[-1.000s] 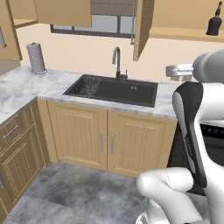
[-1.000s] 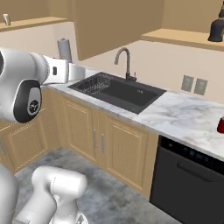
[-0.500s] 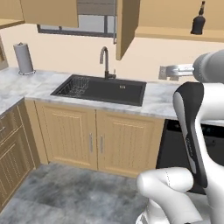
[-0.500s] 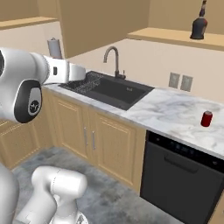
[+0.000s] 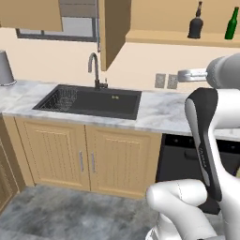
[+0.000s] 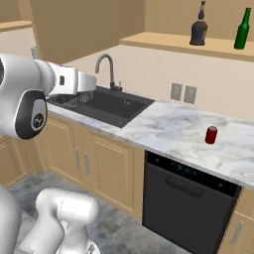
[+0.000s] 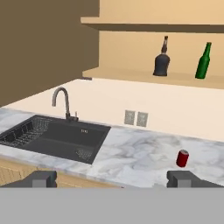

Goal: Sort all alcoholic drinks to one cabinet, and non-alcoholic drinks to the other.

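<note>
A squat black bottle and a slim green bottle stand upright on the lower shelf of the open right wall cabinet; they are also high up as the black bottle and green bottle. A red can stands on the marble counter below them, the same can right of the sink. My gripper is open and holds nothing, level over the counter's front edge, well short of the can. From the side, the gripper hovers in front of the sink.
A black sink with a curved faucet is set in the counter. The cabinet's open door juts out above the faucet. A black dishwasher sits under the can. Another wall cabinet hangs at upper left, open. A paper towel roll stands far left.
The whole picture has slid left as the base drove right. The green bottle and the red can have come into view. The gripper stays open.
</note>
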### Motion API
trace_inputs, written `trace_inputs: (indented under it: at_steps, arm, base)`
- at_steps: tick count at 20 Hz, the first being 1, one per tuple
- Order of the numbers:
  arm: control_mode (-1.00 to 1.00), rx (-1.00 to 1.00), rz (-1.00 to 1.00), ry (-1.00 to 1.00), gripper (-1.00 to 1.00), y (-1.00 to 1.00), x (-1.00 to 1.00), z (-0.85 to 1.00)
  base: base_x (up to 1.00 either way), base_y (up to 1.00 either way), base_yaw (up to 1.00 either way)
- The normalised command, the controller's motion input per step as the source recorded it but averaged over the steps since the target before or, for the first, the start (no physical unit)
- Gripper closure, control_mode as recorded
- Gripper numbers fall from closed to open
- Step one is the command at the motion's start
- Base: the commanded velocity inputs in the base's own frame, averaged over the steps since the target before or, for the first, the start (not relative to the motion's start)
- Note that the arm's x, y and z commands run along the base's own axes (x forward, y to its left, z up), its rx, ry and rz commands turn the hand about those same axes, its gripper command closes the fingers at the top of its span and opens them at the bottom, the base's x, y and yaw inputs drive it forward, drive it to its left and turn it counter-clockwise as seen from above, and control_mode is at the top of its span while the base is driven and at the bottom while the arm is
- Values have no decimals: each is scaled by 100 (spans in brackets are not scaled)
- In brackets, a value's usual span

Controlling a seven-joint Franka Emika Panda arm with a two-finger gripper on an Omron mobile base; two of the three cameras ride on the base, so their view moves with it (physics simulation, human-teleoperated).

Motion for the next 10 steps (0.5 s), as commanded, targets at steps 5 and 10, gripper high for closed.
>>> trace_inputs:
  at_steps: [5, 10]
  arm:
    - [100, 0, 0, 0, -100, 0, 0, 0]
    - [100, 0, 0, 0, -100, 0, 0, 0]
  base:
    - [25, -31, -18]
    - [10, -18, -20]
